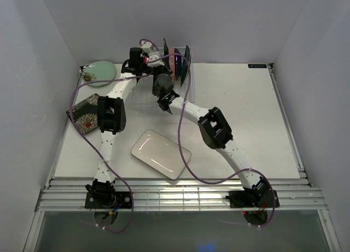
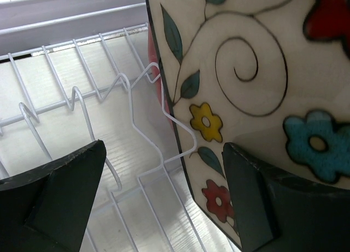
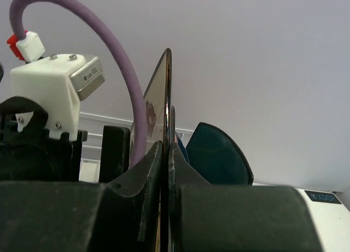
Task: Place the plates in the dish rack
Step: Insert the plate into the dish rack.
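Our right gripper (image 3: 167,170) pinches the rim of the patterned square plate (image 3: 165,93), upright among the dish rack (image 1: 145,99) prongs beside our wide-open left gripper (image 2: 164,151); we judge it stiff, slick and breakable, best held firmly by the edge.
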Available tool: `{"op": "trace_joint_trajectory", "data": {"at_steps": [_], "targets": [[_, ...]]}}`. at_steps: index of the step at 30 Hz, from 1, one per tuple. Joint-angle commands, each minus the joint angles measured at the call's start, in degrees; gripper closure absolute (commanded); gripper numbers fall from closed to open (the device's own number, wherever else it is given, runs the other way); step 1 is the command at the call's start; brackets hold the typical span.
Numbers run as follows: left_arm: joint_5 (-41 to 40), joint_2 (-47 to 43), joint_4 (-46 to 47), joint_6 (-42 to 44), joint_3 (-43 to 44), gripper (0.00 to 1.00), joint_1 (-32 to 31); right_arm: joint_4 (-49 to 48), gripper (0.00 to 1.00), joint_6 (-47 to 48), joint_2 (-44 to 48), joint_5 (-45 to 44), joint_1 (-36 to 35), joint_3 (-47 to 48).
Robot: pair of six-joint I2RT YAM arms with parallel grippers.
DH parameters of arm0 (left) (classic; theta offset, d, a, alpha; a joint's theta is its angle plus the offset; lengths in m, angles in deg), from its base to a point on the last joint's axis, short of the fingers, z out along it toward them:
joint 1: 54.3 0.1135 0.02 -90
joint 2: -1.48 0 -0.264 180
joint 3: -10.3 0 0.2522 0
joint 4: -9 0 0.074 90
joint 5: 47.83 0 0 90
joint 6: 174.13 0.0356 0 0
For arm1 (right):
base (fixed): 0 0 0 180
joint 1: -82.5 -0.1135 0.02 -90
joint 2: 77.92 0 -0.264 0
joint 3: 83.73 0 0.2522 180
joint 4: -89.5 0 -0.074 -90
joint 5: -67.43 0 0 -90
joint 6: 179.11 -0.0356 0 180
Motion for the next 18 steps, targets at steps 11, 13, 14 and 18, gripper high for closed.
{"op": "trace_joint_trajectory", "data": {"at_steps": [11,13,14,18], "targets": [[-2.8,-4.4,-3.3,3.1,0.5,0.02,-2.4,-13.8,0.92,0.9,2.3,4.9,0.2,5.2],[-2.9,-3.5,-3.4,2.7,0.9,0.02,-2.4,-14.4,0.92,2.5,0.6,5.0,-0.2,7.2],[-3.2,-3.3,-3.5,2.7,1.1,0.02,-2.4,-14.7,0.92,3.4,0.2,5.5,-0.6,8.3],[-3.6,-2.0,-3.5,2.5,3.0,0.02,-2.5,-17.6,0.92,4.5,0.0,6.8,-1.0,6.7]]}}
